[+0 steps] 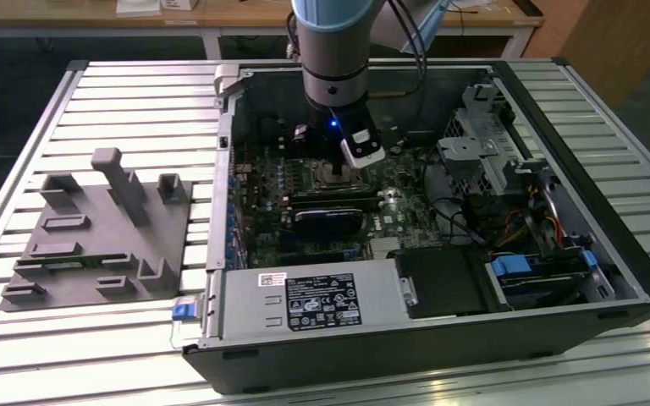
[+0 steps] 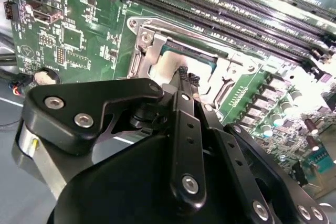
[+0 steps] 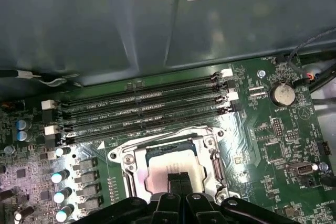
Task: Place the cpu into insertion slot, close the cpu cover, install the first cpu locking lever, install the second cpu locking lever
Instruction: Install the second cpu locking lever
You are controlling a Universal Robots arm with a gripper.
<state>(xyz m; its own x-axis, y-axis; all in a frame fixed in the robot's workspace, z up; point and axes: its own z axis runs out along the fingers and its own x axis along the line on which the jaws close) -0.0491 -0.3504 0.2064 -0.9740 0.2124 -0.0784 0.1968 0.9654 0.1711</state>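
Observation:
The cpu (image 3: 156, 174) (image 2: 167, 66) is a pale silvery square lying in the insertion slot (image 3: 128, 163) (image 2: 144, 38) on the green motherboard. A silvery metal frame surrounds the chip; I cannot tell whether that frame is the cpu cover lying down or only the slot's rim. My gripper (image 3: 179, 176) (image 2: 185, 73) is shut, its two black fingertips pressed together right over the chip's top, touching it or just above it. In the exterior view the gripper (image 1: 338, 173) reaches straight down into the open computer case above the slot.
Long black memory slots (image 3: 142, 114) run beside the socket, close to the grey case wall (image 3: 105, 24). A coin battery (image 3: 282, 94) and capacitors (image 3: 60, 177) flank it. A long black card (image 1: 327, 218), the power supply (image 1: 302, 300) and a grey fixture (image 1: 99, 228) lie nearby.

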